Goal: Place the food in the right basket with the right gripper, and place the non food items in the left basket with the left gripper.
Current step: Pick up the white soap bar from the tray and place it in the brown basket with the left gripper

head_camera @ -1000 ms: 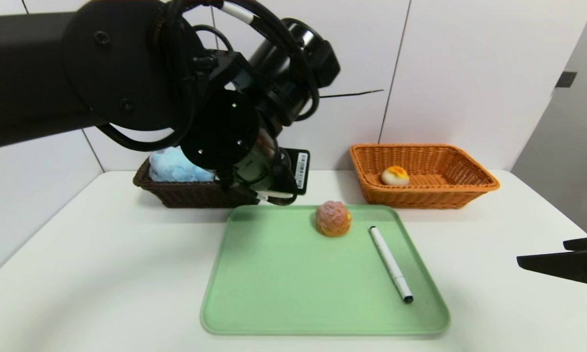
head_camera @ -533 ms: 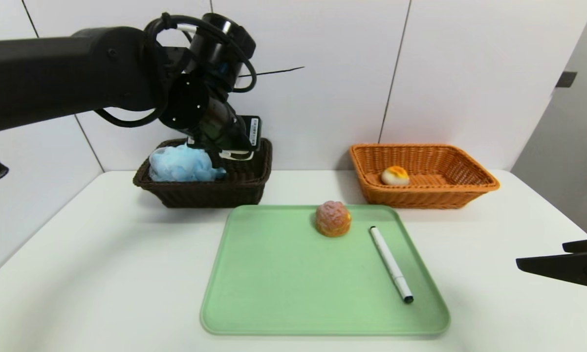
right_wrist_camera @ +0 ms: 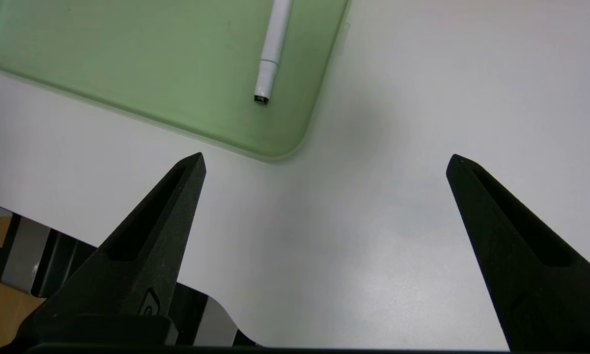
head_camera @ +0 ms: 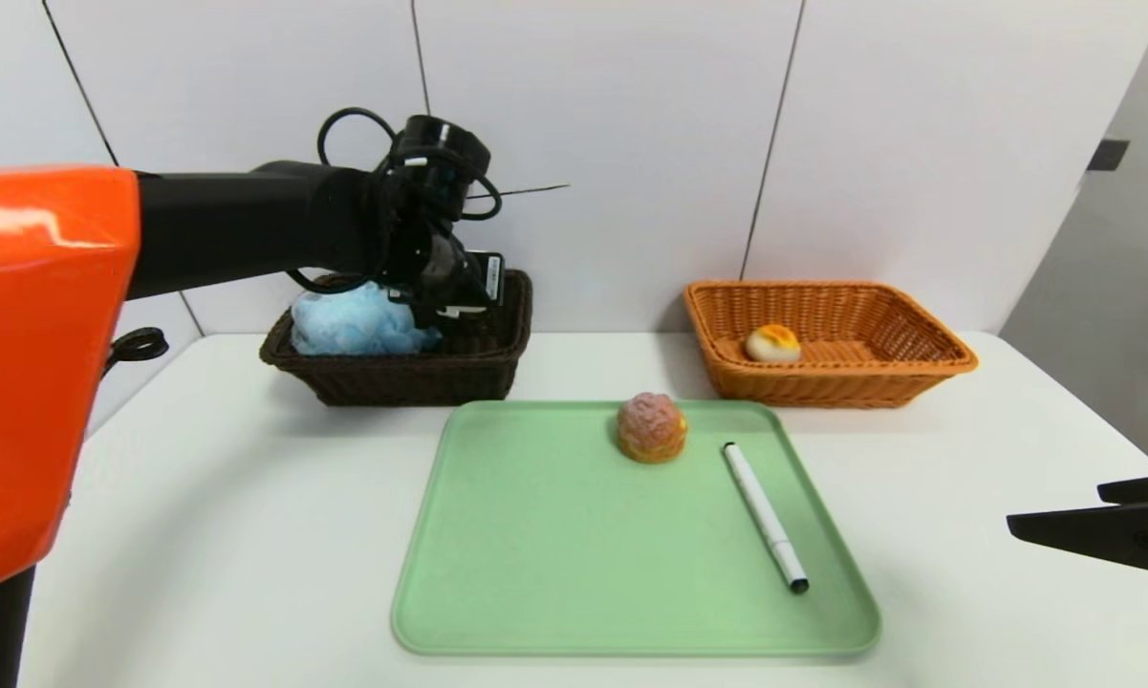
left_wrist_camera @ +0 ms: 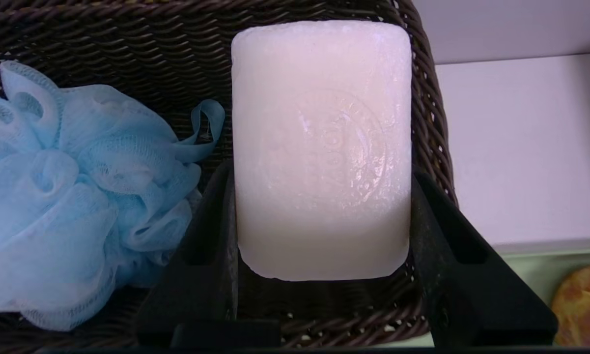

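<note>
Our left tool [left_wrist_camera: 323, 196] is clamped on the soap [left_wrist_camera: 322, 147], one finger on each side of the bar, and it's hanging over the dark brown basket [head_camera: 392, 382] in the left half of the head view, a bit above the middle. We've got a fluffy blue bath pouf [head_camera: 358, 320] sitting in that same basket, on the left side of it, just beside the soap.

Our right tool [right_wrist_camera: 326, 164] is just parked at the lower right edge of the head view, fingers wide apart with nothing between them, over the white table [head_camera: 956, 612].

The orange-tan basket [head_camera: 841, 392] is up in the right half of the frame, and there's one bun [head_camera: 773, 344] in it, whitish with an orangey-yellow top, toward the basket's left end.

Then we have the green tray [head_camera: 574, 573] in the lower middle of the frame. The cream puff [head_camera: 651, 428] is on it near the tray's top edge, kinda pinkish-brown and crusty. The white marker [head_camera: 763, 511] lies at a slant on the right side of the tray, black end pointing toward the bottom right, well apart from our left tool.
</note>
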